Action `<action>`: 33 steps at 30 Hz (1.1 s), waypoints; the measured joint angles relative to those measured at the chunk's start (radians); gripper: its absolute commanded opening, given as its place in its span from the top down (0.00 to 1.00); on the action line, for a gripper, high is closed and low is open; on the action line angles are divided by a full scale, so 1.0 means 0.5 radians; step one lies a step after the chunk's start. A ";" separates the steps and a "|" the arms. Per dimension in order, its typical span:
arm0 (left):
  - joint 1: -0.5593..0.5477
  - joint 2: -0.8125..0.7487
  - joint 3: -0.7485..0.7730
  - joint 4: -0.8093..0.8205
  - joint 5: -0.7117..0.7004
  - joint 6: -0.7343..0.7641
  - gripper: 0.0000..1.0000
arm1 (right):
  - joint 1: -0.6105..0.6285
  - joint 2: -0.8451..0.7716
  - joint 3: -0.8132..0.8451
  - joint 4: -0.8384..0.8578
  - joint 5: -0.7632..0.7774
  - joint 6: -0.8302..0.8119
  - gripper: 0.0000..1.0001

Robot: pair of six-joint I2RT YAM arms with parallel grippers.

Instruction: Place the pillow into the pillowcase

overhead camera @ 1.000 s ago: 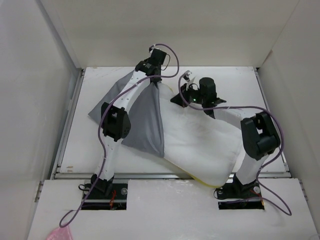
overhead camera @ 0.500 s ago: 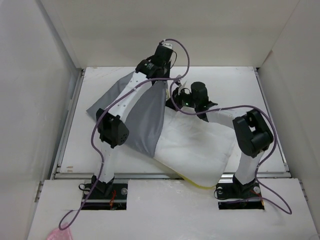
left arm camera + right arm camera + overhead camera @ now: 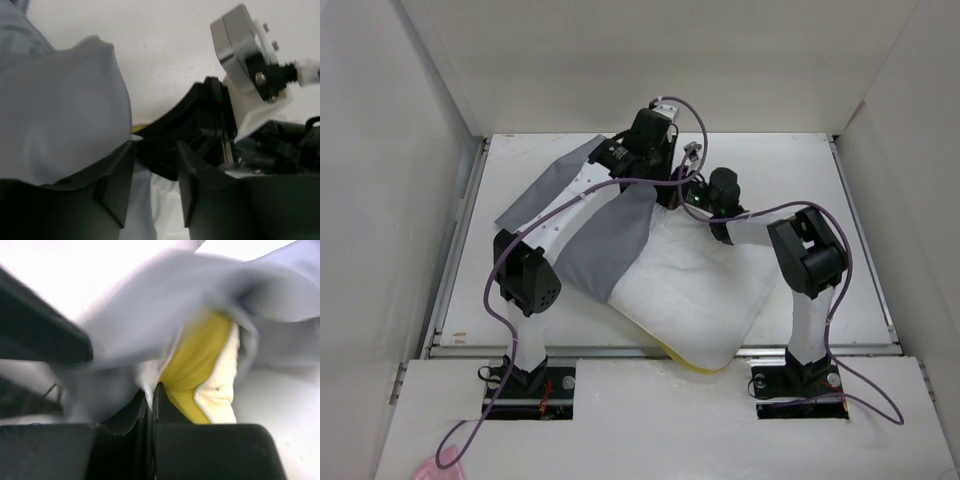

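Note:
The white pillow (image 3: 695, 290) lies slantwise mid-table, and its far corner shows a yellow band (image 3: 200, 360). The grey pillowcase (image 3: 610, 240) spreads to its left and drapes over that corner (image 3: 150, 310). My right gripper (image 3: 692, 196) (image 3: 151, 395) is shut on the pillow's fabric right beside the yellow band. Close by on its left, my left gripper (image 3: 665, 180) (image 3: 152, 185) stands open. White pillow cloth shows in the gap below its jaws. Grey pillowcase (image 3: 60, 115) bulges against its left finger (image 3: 117, 185).
White walls close in the table (image 3: 790, 170) at the back and on both sides. A metal rail (image 3: 620, 350) runs along its near edge, with the pillow's near corner hanging over it. The right wrist's housing (image 3: 250, 65) sits just ahead of my left fingers.
My left gripper has swung right toward the right gripper and opened, letting go of the pillowcase. The right arm pulled the pillow's corner left and back, and the pillow shifted left.

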 measured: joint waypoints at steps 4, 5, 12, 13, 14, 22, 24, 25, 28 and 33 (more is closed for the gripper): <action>-0.037 0.008 -0.024 -0.010 -0.021 -0.037 0.00 | -0.063 -0.002 -0.063 0.034 0.044 0.093 0.55; -0.032 0.005 -0.024 -0.001 0.000 -0.058 0.00 | -0.077 -0.002 -0.064 0.015 0.063 0.101 0.44; -0.040 -0.040 -0.034 0.031 -0.145 -0.117 0.00 | -0.156 -0.188 -0.277 -0.317 0.171 0.007 0.21; -0.042 -0.069 -0.067 0.038 -0.169 -0.124 0.00 | -0.166 -0.241 -0.301 -0.405 0.198 -0.034 0.21; -0.043 -0.108 -0.112 0.040 -0.194 -0.130 0.00 | -0.178 -0.314 -0.314 -0.535 0.242 -0.088 0.20; -0.041 -0.045 -0.098 0.008 -0.391 -0.139 0.00 | -0.211 -0.884 -0.475 -1.007 0.446 -0.457 0.15; -0.041 0.152 0.082 -0.031 -0.467 -0.133 0.00 | -0.211 -0.919 -0.494 -1.067 0.462 -0.529 0.14; -0.040 0.285 0.205 -0.048 -0.517 -0.130 0.00 | -0.211 -0.912 -0.497 -1.093 0.465 -0.560 0.11; -0.022 0.603 0.442 -0.064 -0.639 -0.116 0.02 | -0.211 -0.851 -0.500 -1.173 0.464 -0.652 0.10; 0.083 0.877 0.504 -0.108 -0.653 -0.085 0.23 | -0.211 -0.686 -0.459 -1.266 0.443 -0.816 0.08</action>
